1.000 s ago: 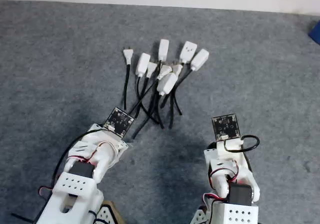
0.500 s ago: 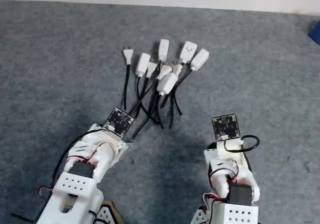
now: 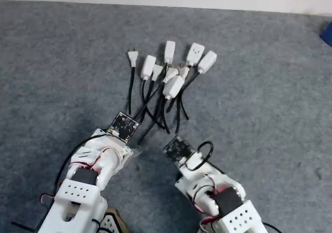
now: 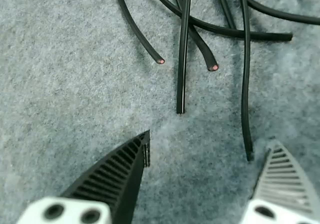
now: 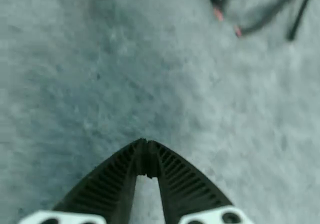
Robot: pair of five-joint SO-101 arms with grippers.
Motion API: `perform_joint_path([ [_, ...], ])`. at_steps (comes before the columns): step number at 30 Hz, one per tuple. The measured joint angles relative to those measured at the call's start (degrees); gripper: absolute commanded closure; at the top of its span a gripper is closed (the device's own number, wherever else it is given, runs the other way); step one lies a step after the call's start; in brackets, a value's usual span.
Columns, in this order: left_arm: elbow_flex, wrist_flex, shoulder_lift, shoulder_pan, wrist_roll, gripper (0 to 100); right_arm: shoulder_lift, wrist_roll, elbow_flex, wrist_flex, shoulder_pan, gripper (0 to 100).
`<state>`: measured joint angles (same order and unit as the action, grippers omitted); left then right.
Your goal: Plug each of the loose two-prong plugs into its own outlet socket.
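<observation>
Left gripper (image 4: 210, 140): we see its jaws spread wide over the grey mat (image 4: 60, 84), close to the cut ends of the black cords (image 4: 181, 49). It has not moved.
Plugs and sockets (image 3: 171, 69): a white bunch in the middle, far from both arms, with the cords running back toward the arms. One small two-prong plug (image 3: 133, 56) lies at the left edge and the socket blocks (image 3: 195, 51) at the right. Nothing holds them.
Right gripper (image 5: 148, 144): its jaws are pressed together on nothing.
Change: the right arm (image 3: 207, 186) has swung left, toward the cord ends.
Meaning: we think the job is only starting. The right jaws must open before they can grab.
</observation>
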<state>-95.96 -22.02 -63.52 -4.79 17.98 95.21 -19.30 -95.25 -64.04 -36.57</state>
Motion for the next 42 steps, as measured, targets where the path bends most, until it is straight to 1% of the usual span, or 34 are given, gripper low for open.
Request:
perform_joint_path([
  [7,0.00,0.00,0.00,0.00,0.00,66,7.56,0.00,-0.18,0.00,-0.79,99.1],
  [20,0.00,0.00,0.00,0.00,0.00,66,8.97,0.00,-0.18,0.00,-0.79,99.1],
  [23,0.00,0.00,0.00,0.00,0.00,66,9.05,0.00,-0.18,0.00,4.92,99.1],
  [29,0.00,0.00,0.00,0.00,0.00,66,9.05,0.00,-0.18,0.00,24.53,99.1],
  [32,0.00,0.00,0.00,0.00,0.00,66,9.05,0.00,-0.18,0.00,30.86,99.1],
  [36,0.00,0.00,0.00,0.00,0.00,66,9.05,0.00,-0.18,0.00,35.60,99.1],
  [42,0.00,0.00,0.00,0.00,0.00,66,9.05,0.00,-0.18,0.00,36.40,99.1],
])
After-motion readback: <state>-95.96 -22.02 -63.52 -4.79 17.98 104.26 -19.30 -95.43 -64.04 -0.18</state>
